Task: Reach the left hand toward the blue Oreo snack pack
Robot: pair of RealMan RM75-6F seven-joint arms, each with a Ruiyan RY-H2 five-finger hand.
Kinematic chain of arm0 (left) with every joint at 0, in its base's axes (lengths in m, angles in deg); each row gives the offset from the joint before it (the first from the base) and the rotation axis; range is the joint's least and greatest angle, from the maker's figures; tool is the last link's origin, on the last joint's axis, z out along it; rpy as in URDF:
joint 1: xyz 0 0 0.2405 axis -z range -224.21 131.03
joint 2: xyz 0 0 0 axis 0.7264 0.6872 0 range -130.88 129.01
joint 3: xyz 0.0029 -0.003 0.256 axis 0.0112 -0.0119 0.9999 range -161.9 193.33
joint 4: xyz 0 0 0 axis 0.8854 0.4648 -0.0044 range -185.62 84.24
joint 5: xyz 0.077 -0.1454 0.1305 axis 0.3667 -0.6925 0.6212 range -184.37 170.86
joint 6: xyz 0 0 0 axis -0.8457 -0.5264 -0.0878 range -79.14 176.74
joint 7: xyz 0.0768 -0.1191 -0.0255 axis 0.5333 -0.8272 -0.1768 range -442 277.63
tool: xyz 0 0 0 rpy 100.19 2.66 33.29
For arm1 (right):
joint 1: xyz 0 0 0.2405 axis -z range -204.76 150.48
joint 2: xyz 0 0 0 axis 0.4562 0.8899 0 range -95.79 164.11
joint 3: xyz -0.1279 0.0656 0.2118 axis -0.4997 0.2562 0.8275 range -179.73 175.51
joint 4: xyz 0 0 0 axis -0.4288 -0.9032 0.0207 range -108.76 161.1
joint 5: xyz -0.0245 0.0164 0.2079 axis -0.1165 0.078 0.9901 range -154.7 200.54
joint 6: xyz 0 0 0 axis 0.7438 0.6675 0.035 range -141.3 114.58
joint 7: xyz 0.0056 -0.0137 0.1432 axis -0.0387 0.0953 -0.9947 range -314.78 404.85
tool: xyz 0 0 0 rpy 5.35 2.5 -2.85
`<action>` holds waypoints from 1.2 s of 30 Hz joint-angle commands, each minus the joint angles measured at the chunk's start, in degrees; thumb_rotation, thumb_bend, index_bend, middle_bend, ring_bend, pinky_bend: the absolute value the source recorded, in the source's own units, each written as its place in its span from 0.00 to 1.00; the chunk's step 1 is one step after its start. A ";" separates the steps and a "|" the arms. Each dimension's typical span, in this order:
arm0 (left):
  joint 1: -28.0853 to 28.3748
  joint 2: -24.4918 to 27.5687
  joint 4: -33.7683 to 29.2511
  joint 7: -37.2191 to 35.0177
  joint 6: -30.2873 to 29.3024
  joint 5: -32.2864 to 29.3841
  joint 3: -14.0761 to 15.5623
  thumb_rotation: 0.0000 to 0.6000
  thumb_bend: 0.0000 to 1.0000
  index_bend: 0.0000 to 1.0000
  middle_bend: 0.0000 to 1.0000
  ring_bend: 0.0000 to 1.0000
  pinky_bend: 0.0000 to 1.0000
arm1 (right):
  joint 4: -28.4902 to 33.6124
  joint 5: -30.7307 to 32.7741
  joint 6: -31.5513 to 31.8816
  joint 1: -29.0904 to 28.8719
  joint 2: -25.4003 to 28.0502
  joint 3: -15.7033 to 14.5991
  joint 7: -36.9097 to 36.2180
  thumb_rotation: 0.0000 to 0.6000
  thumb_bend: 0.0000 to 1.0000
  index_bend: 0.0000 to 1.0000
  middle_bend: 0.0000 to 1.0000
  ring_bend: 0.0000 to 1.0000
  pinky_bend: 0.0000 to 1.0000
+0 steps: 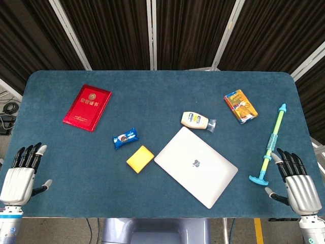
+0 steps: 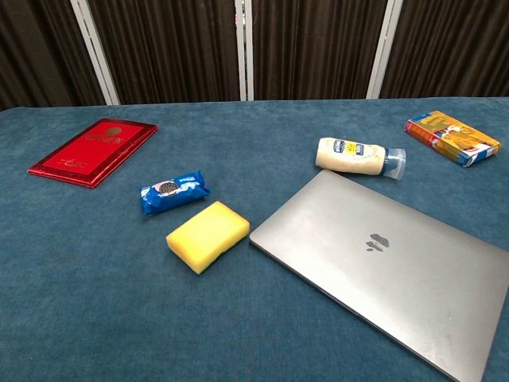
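Observation:
The blue Oreo snack pack [image 1: 125,138] [image 2: 174,192] lies flat on the blue table, left of centre, just above a yellow sponge [image 1: 140,159] [image 2: 207,235]. My left hand [image 1: 21,172] rests at the table's near left corner, fingers spread and holding nothing, far down and to the left of the pack. At the near right corner my right hand [image 1: 296,182] is likewise spread and holding nothing. Neither hand shows in the chest view.
A closed grey laptop [image 1: 196,166] lies right of the sponge, a mayonnaise bottle [image 1: 197,121] on its side above it. A red booklet [image 1: 87,107] sits at the back left, an orange-blue box [image 1: 240,106] at the back right. A green-blue stick tool [image 1: 269,147] lies by my right hand.

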 commanded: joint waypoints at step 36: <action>23.38 -4.49 -1.19 8.51 33.46 -26.58 -9.80 1.00 0.88 0.00 0.71 0.67 0.52 | -1.37 2.41 -1.44 -0.70 0.11 0.99 -2.61 1.00 0.07 0.07 0.00 0.00 0.00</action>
